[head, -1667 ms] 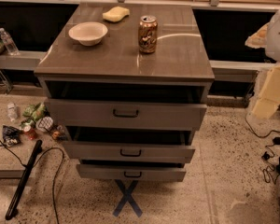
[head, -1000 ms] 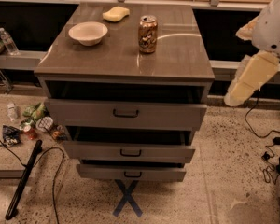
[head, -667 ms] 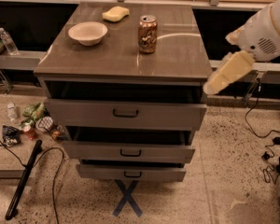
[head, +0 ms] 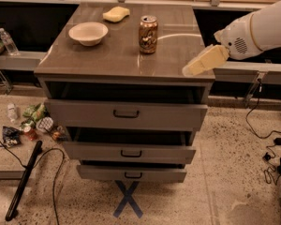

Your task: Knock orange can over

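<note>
The orange can [head: 148,34] stands upright on the grey cabinet top [head: 107,60], right of centre a little toward the front. It is orange-brown with a silver rim. My gripper [head: 191,70] reaches in from the right on a white arm [head: 257,29]. Its pale tip hangs over the top's front right corner, to the right of the can and nearer the front, not touching it.
A white bowl [head: 88,33] sits left of the can and a yellow sponge [head: 116,14] lies at the back. Three drawers [head: 126,114] stand partly pulled out below. Litter [head: 35,123] and a water bottle [head: 7,41] are at the left; cables [head: 267,144] lie right.
My arm has swung in from the right edge, down and leftward, bringing the gripper over the cabinet's front right corner. The can, bowl and sponge have not moved.
</note>
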Robot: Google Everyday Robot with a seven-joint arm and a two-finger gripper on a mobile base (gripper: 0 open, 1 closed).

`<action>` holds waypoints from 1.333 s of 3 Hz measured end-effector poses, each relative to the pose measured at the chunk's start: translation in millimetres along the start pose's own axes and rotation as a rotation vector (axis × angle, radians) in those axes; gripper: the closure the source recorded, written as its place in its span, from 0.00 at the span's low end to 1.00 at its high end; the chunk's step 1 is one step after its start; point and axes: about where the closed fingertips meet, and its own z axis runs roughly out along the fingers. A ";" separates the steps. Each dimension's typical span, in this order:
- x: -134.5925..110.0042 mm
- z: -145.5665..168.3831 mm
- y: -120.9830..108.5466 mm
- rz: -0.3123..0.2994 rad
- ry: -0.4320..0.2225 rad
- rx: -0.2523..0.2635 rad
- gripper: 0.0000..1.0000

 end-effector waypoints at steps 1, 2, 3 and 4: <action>1.4 0.3 2.7 -0.001 0.007 -0.010 0.00; -9.4 31.8 -22.2 0.019 -0.063 0.003 0.00; -18.6 70.8 -58.0 0.060 -0.149 0.028 0.00; -30.2 97.8 -80.4 0.091 -0.229 0.014 0.00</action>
